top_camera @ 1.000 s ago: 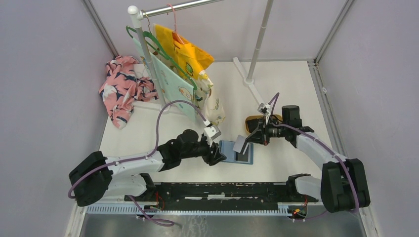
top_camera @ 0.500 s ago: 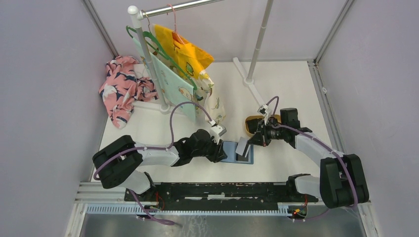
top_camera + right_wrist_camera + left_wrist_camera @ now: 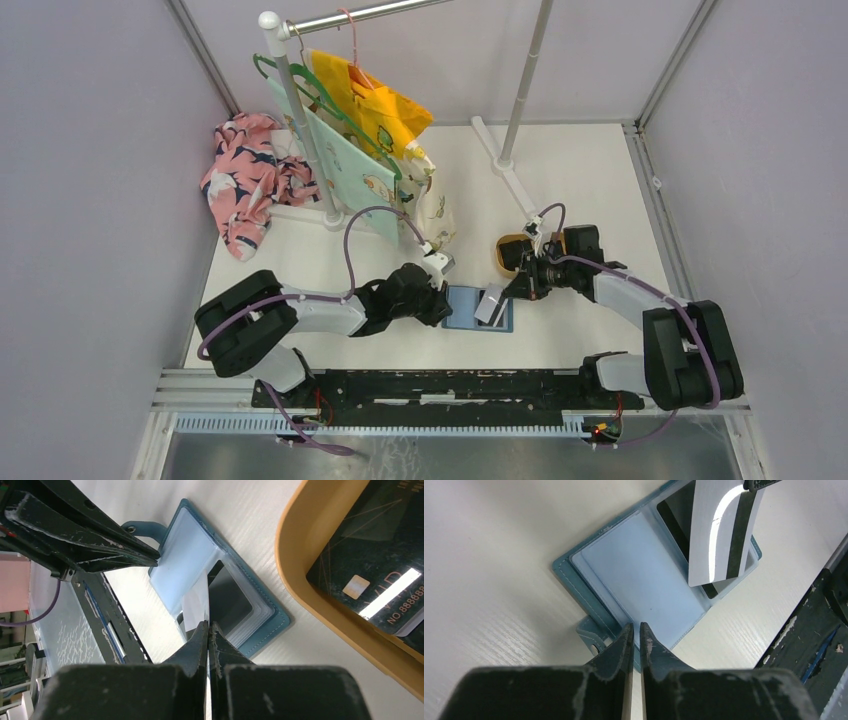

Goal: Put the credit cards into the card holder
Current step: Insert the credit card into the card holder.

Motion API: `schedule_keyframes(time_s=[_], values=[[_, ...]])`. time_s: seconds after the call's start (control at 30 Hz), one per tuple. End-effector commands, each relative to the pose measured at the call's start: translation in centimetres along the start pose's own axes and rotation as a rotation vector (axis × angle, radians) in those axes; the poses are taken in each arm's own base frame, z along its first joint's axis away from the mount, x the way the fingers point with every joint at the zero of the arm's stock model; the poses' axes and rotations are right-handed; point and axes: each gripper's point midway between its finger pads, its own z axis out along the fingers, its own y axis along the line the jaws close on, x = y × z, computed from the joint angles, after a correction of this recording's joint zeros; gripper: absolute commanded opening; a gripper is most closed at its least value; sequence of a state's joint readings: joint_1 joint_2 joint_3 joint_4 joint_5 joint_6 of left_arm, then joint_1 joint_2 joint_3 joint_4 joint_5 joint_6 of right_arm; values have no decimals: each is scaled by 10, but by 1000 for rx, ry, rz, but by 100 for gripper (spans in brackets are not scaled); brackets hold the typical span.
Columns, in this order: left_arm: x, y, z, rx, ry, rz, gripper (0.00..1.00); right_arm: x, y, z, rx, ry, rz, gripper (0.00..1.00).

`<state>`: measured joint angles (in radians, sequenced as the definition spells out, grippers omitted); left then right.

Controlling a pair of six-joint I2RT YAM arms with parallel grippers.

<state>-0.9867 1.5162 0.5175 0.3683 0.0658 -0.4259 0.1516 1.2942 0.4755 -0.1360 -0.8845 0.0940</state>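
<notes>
The teal-blue card holder lies open on the white table between both arms, pale slots up. A dark credit card sits in its right-hand slot. My right gripper is shut on another credit card, holding it edge-down over the right half of the holder. My left gripper has its jaws almost together on the holder's left edge, beside the snap tab.
A tan oval tray behind the holder carries more dark cards. A clothes rack with hung garments and a floral cloth stand at the back left. A black rail runs along the near edge.
My left arm reached right to the holder's left edge and its jaws closed down. My right gripper lowered its card toward the holder's right half.
</notes>
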Motion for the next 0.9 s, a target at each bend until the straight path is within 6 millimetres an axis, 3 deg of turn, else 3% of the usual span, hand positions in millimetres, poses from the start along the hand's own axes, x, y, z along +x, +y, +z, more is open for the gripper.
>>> schedule_keyframes(time_s=[0.0,0.57,0.87], values=[[-15,5,1,-44,-51,-10,14,-4,-9,4,59,4,9,0],[-13,8,1,-51,-47,6,13,-15,-10,10,74,-8,18,0],[-14,4,2,-33,-44,8,13,-5,-3,21,53,40,5,0]])
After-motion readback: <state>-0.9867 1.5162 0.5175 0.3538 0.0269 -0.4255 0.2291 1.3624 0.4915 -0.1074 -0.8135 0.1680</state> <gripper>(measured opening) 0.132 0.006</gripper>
